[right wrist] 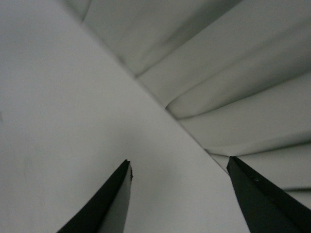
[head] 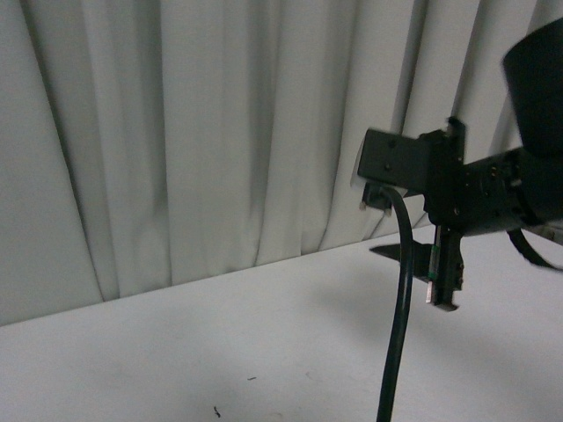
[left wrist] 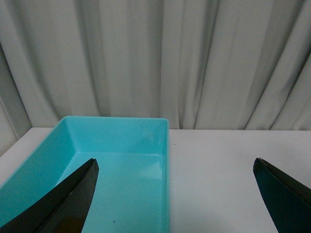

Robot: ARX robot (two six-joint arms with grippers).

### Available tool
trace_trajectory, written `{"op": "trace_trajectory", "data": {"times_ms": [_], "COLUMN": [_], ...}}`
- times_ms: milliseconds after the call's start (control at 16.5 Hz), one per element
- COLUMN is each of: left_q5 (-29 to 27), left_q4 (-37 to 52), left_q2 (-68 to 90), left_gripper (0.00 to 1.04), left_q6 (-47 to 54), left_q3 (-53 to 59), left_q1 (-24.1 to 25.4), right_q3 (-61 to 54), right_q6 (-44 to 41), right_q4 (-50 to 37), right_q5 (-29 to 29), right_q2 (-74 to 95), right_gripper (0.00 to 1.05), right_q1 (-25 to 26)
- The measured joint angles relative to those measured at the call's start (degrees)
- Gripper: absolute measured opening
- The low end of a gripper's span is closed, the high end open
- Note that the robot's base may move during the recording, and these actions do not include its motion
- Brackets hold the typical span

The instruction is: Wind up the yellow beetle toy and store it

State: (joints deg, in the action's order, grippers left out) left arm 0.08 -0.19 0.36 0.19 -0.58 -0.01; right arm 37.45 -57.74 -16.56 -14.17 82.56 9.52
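A: How does the left claw (left wrist: 176,162) stand?

B: Wide. Its two black tapered fingers (left wrist: 73,199) are spread far apart and grip nothing.

A: What lies ahead of it?

B: A turquoise rectangular plastic bin (left wrist: 48,160), open at the top, sits on the white tabletop (left wrist: 223,170). One finger reaches over the bin's near end, and the other is over bare table just beside the bin's long wall. Whether either fingertip touches anything, I cannot tell. Past the claw, at the table's far edge, hangs a pale pleated curtain (left wrist: 194,58).

A: And the right claw (right wrist: 179,162)?

B: It is also spread wide and holds nothing. Only white table shows between its fingers, with curtain folds beyond. In the front view that arm is raised above the table, and a black cable (head: 398,334) hangs down from just behind the claw.

A: Where is the small glossy yellow beetle toy?

B: It appears in none of the views, so I cannot tell where it is. Neither claw has it.
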Motion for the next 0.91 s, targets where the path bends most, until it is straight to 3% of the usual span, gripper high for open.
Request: {"op": "trace_trajectory", "data": {"times_ms": [121, 182, 303, 364, 910], "left_q5": [-0.15, -0.11, -0.13, -0.11, -0.11], "left_q4": [0.02, 0.0, 0.02, 0.02, 0.02], "left_q2": [0.0, 0.0, 0.0, 0.0, 0.0], "left_gripper": [0.98, 0.98, 0.98, 0.98, 0.98], "left_q6": [-0.02, -0.02, -0.02, -0.02, -0.02], "left_q3": [0.0, 0.0, 0.0, 0.0, 0.0], "left_q1": [0.0, 0.0, 0.0, 0.0, 0.0], "right_q3": [-13.92, -19.06, -27.15, -30.69, -34.95], "right_q6": [29.03, 41.29, 51.93, 53.9, 56.72], "right_q4": [-21.64, -23.52, -16.33, -13.84, -6.64], "right_q5": [10.25, 12.87, 14.19, 14.16, 14.16], "right_q2": [-14.51, -23.98, -35.89, -40.87, -56.81], "right_gripper": [0.46, 0.33, 0.12, 0.01, 0.02], "right_q1": [-7.04, -9.64, -9.53, -9.51, -9.51]}}
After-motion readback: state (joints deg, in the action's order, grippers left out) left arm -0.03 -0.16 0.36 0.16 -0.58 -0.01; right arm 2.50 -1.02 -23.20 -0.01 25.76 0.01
